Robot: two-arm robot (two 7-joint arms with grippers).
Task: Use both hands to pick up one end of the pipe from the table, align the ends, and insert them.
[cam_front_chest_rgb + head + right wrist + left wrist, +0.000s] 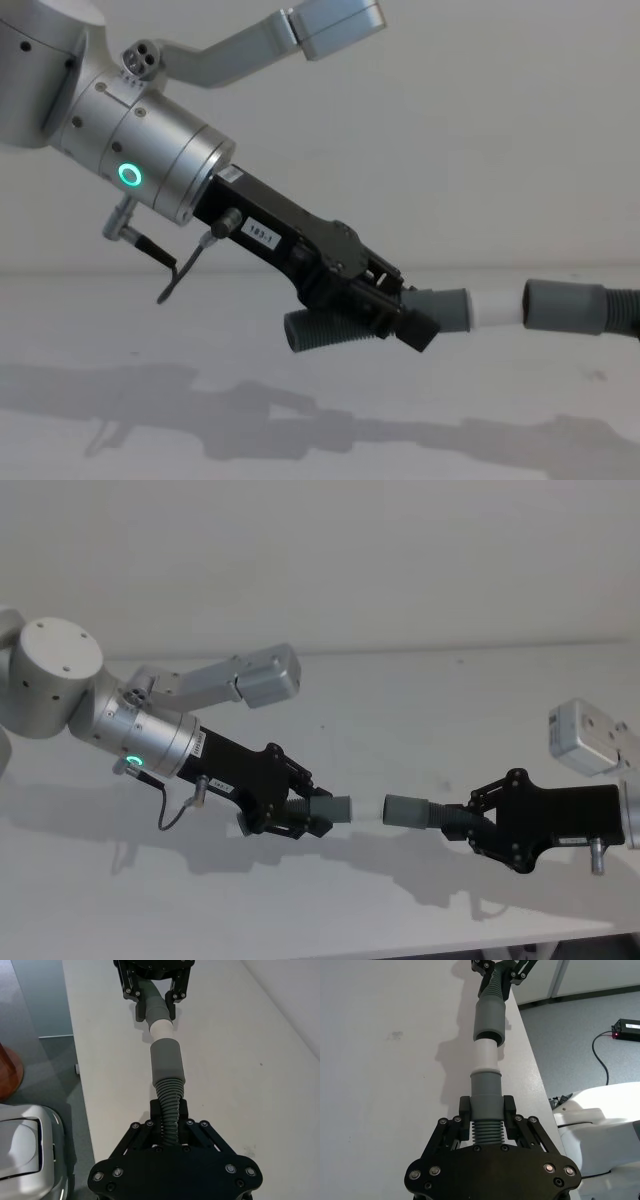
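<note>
We are holding both pipe pieces up off the tabletop (420, 710), one in each hand. Our left hand (300, 815) is clamped around the smooth grey cuff of the spigot piece (440, 310), with its white spigot (484, 1055) projecting straight out beyond the fingers. Our right hand (470, 825) is gripping the ribbed part of the sleeve piece (167, 1067), so the open grey sleeve (489, 1019) is pointing back toward the left hand.

The relation that matters is the line between the two ends. Directly ahead of the left fingertips the spigot is meeting the sleeve mouth, and in both wrist views the two cuffs are lying nearly on one long axis, with most of the white spigot exposed between them. Whether the tip is just inside the sleeve or merely touching its rim we cannot tell. The left hand is nearer the joint. We judge that the coming move is a straight push along that shared axis, keeping the pieces from tilting.
</note>
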